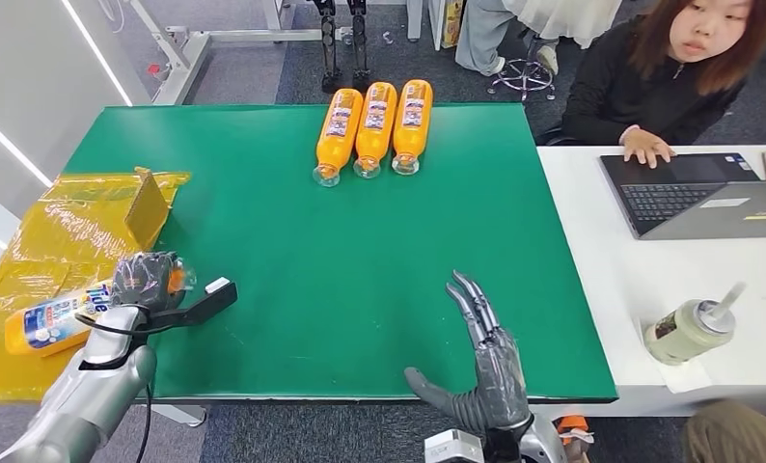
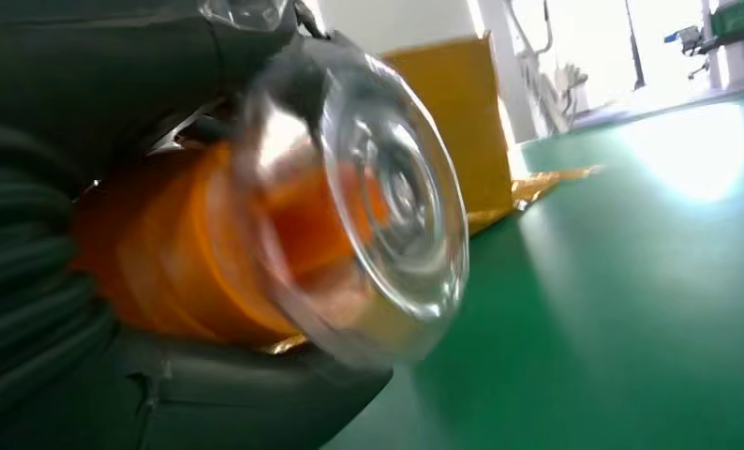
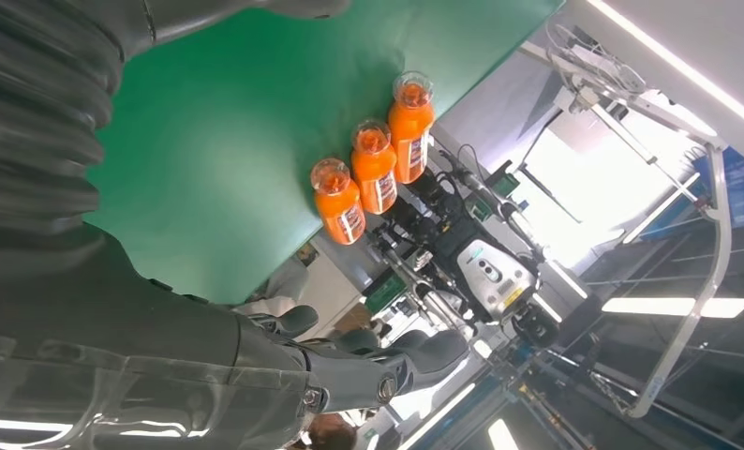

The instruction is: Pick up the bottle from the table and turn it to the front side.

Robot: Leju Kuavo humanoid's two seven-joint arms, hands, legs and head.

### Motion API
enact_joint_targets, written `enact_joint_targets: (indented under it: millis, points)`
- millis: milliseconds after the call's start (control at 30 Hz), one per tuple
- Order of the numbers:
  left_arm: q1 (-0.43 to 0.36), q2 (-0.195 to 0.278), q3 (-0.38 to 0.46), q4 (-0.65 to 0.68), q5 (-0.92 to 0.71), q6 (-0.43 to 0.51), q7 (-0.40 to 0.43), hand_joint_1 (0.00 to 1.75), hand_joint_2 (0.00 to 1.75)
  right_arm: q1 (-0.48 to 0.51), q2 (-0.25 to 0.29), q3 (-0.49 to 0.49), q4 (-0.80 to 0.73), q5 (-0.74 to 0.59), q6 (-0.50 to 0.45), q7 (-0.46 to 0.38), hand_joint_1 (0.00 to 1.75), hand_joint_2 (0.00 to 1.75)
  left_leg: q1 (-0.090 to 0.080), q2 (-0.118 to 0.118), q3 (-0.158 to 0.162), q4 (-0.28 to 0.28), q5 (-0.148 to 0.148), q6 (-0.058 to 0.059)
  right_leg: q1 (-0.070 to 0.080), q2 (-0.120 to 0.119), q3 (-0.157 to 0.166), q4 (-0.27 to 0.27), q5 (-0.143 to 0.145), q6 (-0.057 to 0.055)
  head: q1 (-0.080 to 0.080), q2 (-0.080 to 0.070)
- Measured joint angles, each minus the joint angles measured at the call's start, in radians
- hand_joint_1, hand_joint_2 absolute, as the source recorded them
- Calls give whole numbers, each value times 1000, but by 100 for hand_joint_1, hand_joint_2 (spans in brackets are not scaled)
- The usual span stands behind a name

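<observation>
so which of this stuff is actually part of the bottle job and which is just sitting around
Part of the job:
- orange bottle gripped by the left hand
- right hand, holding nothing, fingers spread
- green table
- three orange bottles lying in a row at the far edge, probably

Just lying about:
- yellow bag
- laptop
- drink cup

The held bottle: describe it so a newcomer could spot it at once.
Start at the green table and go to its near left corner, by the yellow box. There the left robot hand grips an orange bottle. It alone is off the mat, unlike the three bottles lying at the far edge.
</observation>
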Motion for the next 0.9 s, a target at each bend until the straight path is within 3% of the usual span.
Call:
enact_joint_targets:
  millis: [233,400,700,900]
  points:
    - [21,16,31,21,6,54,-34,0,175,0,-3,0,20,-9,-2,-7,0,175,0,0,0,0,0,0,0,0,0,0,0,0,0,0]
    - [38,13,66,6,29,47,-128,0,175,-2,-3,0,33,-8,-3,-9,0,175,0,0,0,0,0,0,0,0,0,0,0,0,0,0]
    - [97,-5,95,-187,180,-163,-334,0,175,-18,3,-1,56,-9,-6,-9,0,175,0,0,0,0,0,0,0,-1,0,0,0,0,0,0]
    - [123,-14,79,-296,295,-248,-397,0,175,-26,4,-8,65,-19,-5,-15,0,175,0,-1,0,0,0,0,0,-1,0,0,0,0,0,0]
